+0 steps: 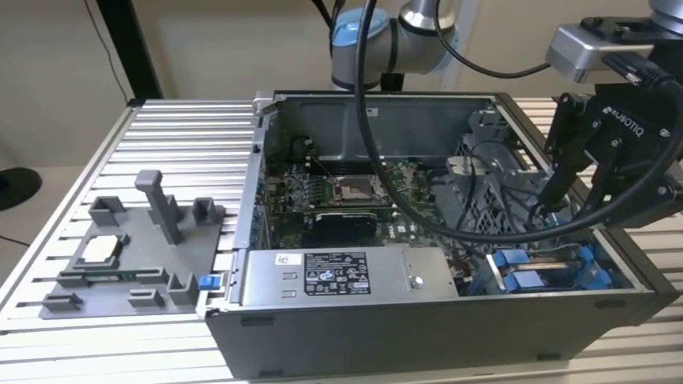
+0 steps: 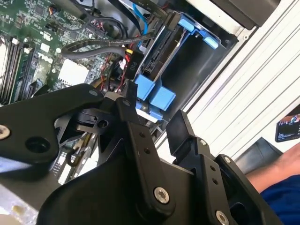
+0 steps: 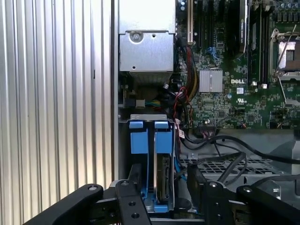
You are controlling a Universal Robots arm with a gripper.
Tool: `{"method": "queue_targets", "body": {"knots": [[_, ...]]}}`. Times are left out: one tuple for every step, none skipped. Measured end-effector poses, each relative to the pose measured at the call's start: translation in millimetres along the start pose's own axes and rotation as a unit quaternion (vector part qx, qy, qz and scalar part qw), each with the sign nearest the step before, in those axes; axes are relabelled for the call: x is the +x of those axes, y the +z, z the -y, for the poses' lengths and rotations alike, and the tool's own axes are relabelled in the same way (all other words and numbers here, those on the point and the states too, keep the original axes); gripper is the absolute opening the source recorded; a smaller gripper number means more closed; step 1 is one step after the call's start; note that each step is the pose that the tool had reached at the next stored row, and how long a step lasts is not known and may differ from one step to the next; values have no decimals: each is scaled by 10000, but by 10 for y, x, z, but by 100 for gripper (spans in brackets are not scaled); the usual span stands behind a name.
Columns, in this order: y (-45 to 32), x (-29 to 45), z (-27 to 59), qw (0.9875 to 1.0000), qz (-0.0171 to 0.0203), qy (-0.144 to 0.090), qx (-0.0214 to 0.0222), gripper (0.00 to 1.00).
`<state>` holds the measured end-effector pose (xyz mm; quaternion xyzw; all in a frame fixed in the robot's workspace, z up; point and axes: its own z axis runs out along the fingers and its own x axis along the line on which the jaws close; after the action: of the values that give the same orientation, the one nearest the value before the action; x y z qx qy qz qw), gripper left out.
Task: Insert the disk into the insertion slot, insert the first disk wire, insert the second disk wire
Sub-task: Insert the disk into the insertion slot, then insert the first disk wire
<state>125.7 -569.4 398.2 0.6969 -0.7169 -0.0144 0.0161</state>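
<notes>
A plain cream wall (image 1: 213, 48) fills the upper left of the exterior view, evenly lit, with a black upright post (image 1: 130, 48) standing against it. Below it spreads a ribbed aluminium table (image 1: 181, 136), its grooves running across the frame; both wrist views show the same silvery slats. At the far left edge, pale floor (image 1: 27, 216) carries a dark round base (image 1: 15, 186).

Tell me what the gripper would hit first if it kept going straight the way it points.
Probably the grey metal drive bay with bright blue plastic rails, framed by the open gripper in the first wrist view, or the silver-grey hard drive in it; depth is unclear.
</notes>
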Motion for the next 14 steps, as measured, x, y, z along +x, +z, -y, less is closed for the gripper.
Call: {"method": "queue_targets", "body": {"knots": [[-1, 0, 0, 10000, -1, 0, 0, 100], [-1, 0, 0, 10000, -1, 0, 0, 100], [-1, 0, 0, 10000, -1, 0, 0, 100], [-2, -1, 3, 10000, -1, -1, 0, 100], [-2, -3, 10, 10000, -2, -1, 0, 100], [-3, -7, 18, 10000, -2, 0, 0, 100], [-4, -13, 27, 10000, -2, 0, 0, 100], [-4, -20, 40, 10000, -1, 0, 0, 100], [-4, -28, 54, 10000, -1, 0, 0, 100], [-4, -40, 71, 10000, -1, 0, 0, 100], [-5, -55, 88, 10000, -1, 0, 0, 100], [-4, -71, 106, 10000, -2, 0, 0, 100], [-3, -89, 124, 10000, -1, 0, 0, 100], [-2, -107, 139, 10000, -1, 0, 0, 100]]}}
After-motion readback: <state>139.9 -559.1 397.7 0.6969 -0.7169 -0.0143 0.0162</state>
